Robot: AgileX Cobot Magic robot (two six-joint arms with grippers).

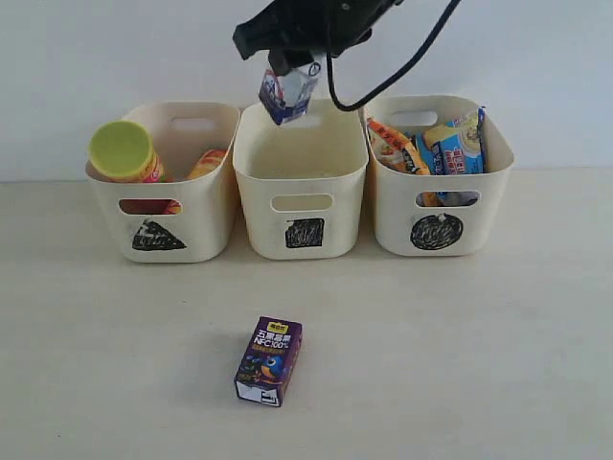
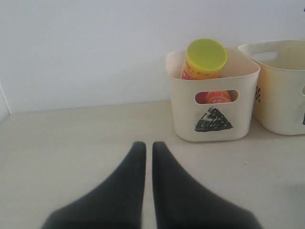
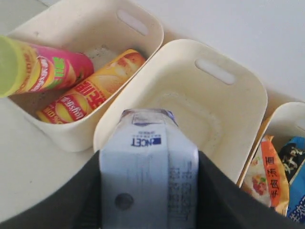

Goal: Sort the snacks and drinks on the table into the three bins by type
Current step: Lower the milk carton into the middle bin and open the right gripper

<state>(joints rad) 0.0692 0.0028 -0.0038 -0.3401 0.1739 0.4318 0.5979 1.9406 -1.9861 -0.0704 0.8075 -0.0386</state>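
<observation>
Hanging above the square bin (image 1: 301, 182), right gripper (image 1: 290, 81) clamping milk carton (image 1: 288, 93)

1. Exterior view: bright, even, diffuse light. The juice box (image 1: 268, 361) throws only a faint, soft shadow onto the table (image 1: 479, 364).
2. The wall (image 1: 96, 57) is evenly lit, and detail stays sharp across the frame.
3. Left wrist view: the left gripper (image 2: 145, 145) is a blurred black mass near the lens, while the triangle bin (image 2: 186, 119) is fairly crisp.
4. Right wrist view: the milk carton (image 3: 148, 186) is close and soft, its small print unreadable. The rim of the middle bin (image 3: 248, 109) looks bowed, perhaps by lens distortion.
</observation>
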